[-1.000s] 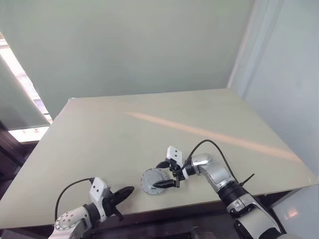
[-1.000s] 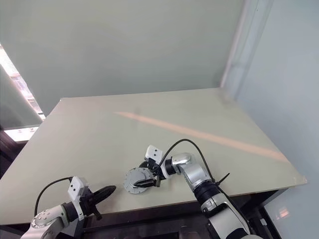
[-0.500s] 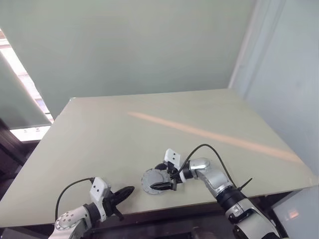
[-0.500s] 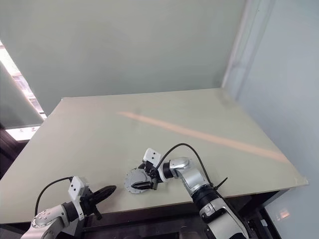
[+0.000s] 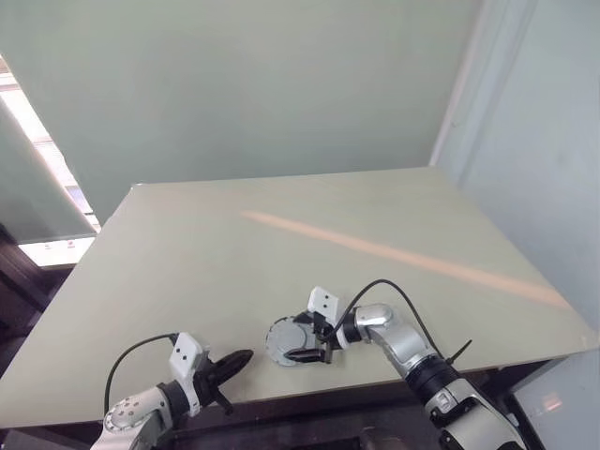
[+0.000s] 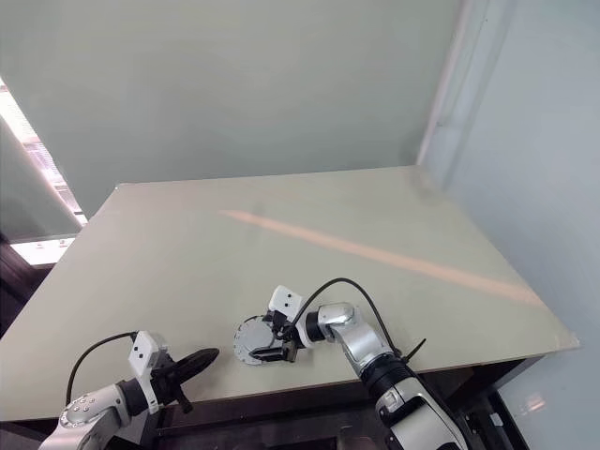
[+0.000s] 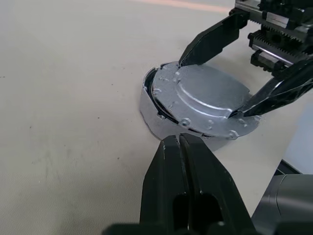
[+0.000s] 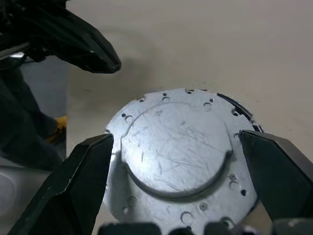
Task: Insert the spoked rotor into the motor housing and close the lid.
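Lid [image 8: 176,156] sits slightly askew on the housing [image 7: 154,120], low and centre in the head views near the table [image 5: 281,244] edge. Right gripper [image 5: 302,341] straddles it, fingers spread wide; left gripper [image 5: 234,361] rests clenched and empty at lower left. Seating likely needs even, centred pressure so the rim drops flush.

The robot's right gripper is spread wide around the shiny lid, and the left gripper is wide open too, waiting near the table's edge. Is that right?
Not quite. The left gripper is shut, its two black fingers pressed together, as the left wrist view shows. The rest holds: the right gripper is spread wide around the lid, and the left one waits near the table's edge.
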### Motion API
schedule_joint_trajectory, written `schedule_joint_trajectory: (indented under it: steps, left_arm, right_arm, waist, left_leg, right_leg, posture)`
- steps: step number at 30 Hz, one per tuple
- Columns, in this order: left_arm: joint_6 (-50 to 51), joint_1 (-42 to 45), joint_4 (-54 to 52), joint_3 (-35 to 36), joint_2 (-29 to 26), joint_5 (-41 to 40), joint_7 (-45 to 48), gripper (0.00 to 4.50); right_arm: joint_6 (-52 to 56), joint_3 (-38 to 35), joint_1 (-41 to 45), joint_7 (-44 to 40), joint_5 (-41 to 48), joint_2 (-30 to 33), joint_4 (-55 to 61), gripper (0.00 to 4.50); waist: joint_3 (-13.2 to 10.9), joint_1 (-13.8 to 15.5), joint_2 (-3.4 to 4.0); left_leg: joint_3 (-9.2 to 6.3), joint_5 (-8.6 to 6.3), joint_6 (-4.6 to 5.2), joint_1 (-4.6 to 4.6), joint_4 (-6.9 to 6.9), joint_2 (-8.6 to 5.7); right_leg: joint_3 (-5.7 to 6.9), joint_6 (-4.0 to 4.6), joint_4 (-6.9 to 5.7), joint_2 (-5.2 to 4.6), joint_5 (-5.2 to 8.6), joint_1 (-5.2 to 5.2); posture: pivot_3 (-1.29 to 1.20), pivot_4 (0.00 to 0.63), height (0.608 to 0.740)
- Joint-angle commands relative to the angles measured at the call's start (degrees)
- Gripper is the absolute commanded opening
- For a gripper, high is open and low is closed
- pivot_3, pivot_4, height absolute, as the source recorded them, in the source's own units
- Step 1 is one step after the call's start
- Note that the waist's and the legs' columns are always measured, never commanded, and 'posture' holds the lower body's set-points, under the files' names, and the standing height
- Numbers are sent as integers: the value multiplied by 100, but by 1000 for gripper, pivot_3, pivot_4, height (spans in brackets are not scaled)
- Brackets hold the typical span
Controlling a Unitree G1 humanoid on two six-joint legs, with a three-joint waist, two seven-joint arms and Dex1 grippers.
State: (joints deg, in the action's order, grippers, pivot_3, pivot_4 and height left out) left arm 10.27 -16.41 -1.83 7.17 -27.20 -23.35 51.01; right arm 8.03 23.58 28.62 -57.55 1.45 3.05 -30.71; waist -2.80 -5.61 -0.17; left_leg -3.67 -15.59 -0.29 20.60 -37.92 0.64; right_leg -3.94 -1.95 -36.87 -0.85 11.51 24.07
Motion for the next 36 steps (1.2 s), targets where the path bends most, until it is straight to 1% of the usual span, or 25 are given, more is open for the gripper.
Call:
schedule_joint_trajectory:
  steps: [1, 4, 6, 7, 14, 20, 26, 36]
  left_arm:
    - [-33, 72, -173, -10, -47, -9, 8, 0]
    - [-28, 72, -183, -14, -45, -9, 6, 0]
    - [-23, 71, -188, -13, -46, -8, 4, 0]
    - [-21, 71, -190, -12, -46, -8, 3, 0]
    - [-11, 77, -199, -16, -43, -5, -1, 0]
    - [-11, 84, -196, -31, -31, -8, -1, 0]
    - [-15, 105, -181, -52, -23, -13, -3, 0]
    - [-18, 110, -170, -63, -42, -24, -24, 0]
  right_arm:
    - [-185, -34, 129, 35, -24, -38, -38, 4475]
    - [-256, -51, 153, 74, -54, -38, -134, 3876]
    - [-295, -62, 165, 95, -68, -42, -178, 3243]
    - [-305, -66, 168, 97, -69, -45, -188, 3202]
    - [-211, -89, 187, 147, -41, -88, -93, 3202]
    - [23, -71, 81, 453, -90, -186, 138, 3202]
    - [130, -43, -42, 743, -174, -234, 130, 3202]
    - [120, 207, -56, 839, -510, -84, 71, 3202]
  waist:
    - [0, -1, 0]
    - [0, 0, 0]
    - [0, 0, 0]
    - [0, -1, 0]
    - [0, -1, 0]
    - [0, -5, 0]
    - [0, -7, 1]
    - [-2, -7, 3]
  left_leg:
    - [0, 0, 0, 0, 0, 0]
    - [0, 0, 0, -1, -1, 0]
    - [0, 0, 0, -2, -1, 0]
    - [0, 0, 0, -2, -1, 0]
    - [-2, 0, 0, -9, -3, 0]
    - [-3, 0, 0, -10, -3, 0]
    - [-3, 1, 0, -14, -3, 2]
    - [-3, 1, -3, -68, -2, 2]
  right_leg:
    - [0, 0, 0, 0, 0, 0]
    - [0, 0, 0, 0, 0, -1]
    - [0, 0, 0, 0, 0, -3]
    - [0, 0, 0, 0, 0, -3]
    - [0, 0, 0, 0, 0, -11]
    - [1, 0, -3, 1, 0, -9]
    - [1, 0, -6, 2, 0, -10]
    - [1, 2, -4, 0, 1, -54]
  posture:
    - [0, 0, 740]
    - [0, 0, 740]
    - [0, 0, 740]
    - [0, 0, 740]
    - [0, 0, 740]
    - [0, 0, 740]
    - [0, 0, 740]
    - [0, 0, 740]
